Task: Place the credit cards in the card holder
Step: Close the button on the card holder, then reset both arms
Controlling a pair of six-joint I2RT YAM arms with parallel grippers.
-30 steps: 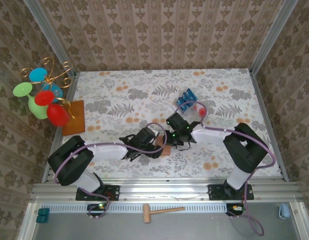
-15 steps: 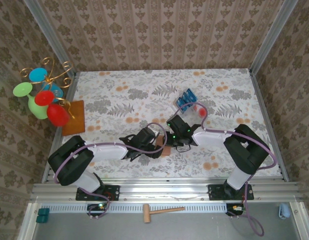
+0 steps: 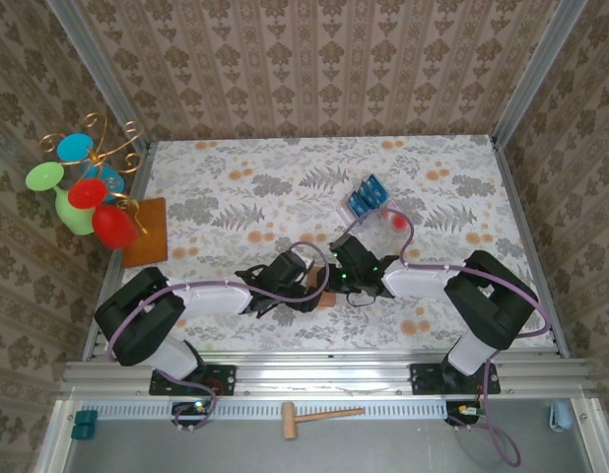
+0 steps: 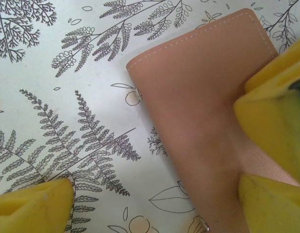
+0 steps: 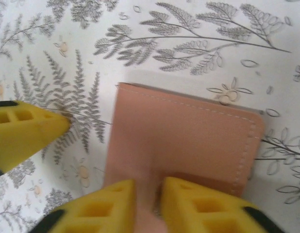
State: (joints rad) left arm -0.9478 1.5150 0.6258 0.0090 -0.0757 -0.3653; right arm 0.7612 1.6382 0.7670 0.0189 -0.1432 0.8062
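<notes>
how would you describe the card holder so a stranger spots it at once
Look at the floral table, front middle, where the left arm and right arm meet. The card holder lies flat there: a small reddish-brown stitched wallet. It is far smaller than the orange-brown mat at the left edge, and unlike the blue cards farther back.

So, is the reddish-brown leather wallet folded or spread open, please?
Looks folded: the wallet lies flat, one stitched panel with a rounded spine.
</notes>
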